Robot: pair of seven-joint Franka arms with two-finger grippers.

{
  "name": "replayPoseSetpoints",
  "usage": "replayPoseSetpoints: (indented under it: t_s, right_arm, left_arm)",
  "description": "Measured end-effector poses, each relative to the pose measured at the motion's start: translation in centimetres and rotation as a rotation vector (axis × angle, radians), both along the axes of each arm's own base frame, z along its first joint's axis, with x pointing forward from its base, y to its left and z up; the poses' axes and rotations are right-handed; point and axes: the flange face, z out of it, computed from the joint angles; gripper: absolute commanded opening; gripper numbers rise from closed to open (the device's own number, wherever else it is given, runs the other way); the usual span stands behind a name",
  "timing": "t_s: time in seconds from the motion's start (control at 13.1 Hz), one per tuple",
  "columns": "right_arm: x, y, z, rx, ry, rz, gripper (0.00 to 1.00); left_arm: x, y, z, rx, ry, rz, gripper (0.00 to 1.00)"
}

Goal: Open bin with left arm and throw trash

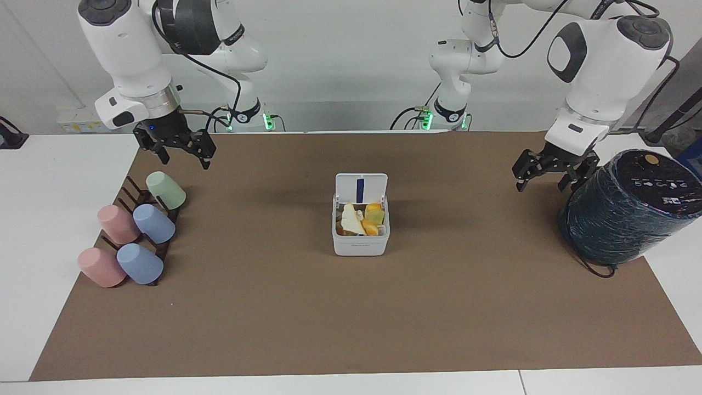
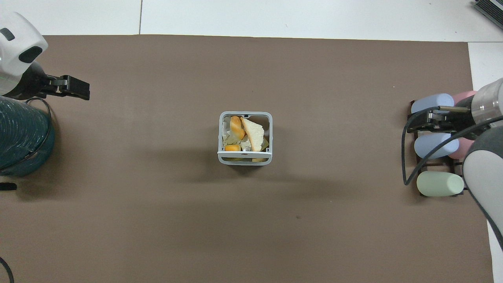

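Note:
The small white bin [image 1: 360,246] stands mid-mat with its lid [image 1: 361,189] swung up, showing a blue stripe. Inside lies the trash [image 1: 355,218]: a cream wedge, white tissue and orange-yellow chunks, also visible from above as trash [image 2: 251,133] within the bin [image 2: 245,160] rim. My left gripper [image 1: 541,184] hangs open and empty over the mat beside the dark wrapped cylinder, well away from the bin; overhead the left gripper [image 2: 80,88] shows at the edge. My right gripper [image 1: 185,161] is open and empty above the cup rack, and appears overhead as right gripper [image 2: 426,125].
A large dark plastic-wrapped cylinder [image 1: 630,208] sits at the left arm's end of the mat. Several pastel cups [image 1: 134,236] lie on a dark rack at the right arm's end. The brown mat [image 1: 351,318] covers the table around the bin.

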Motion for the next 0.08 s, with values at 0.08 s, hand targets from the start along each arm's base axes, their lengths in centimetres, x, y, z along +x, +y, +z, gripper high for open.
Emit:
replayPoseSetpoints:
  t_s: [0.08]
  right_arm:
    - [0.00,0.00,0.00,0.000,0.000,0.000,1.00]
  left_arm:
    - [0.00,0.00,-0.03,0.000,0.000,0.000,1.00]
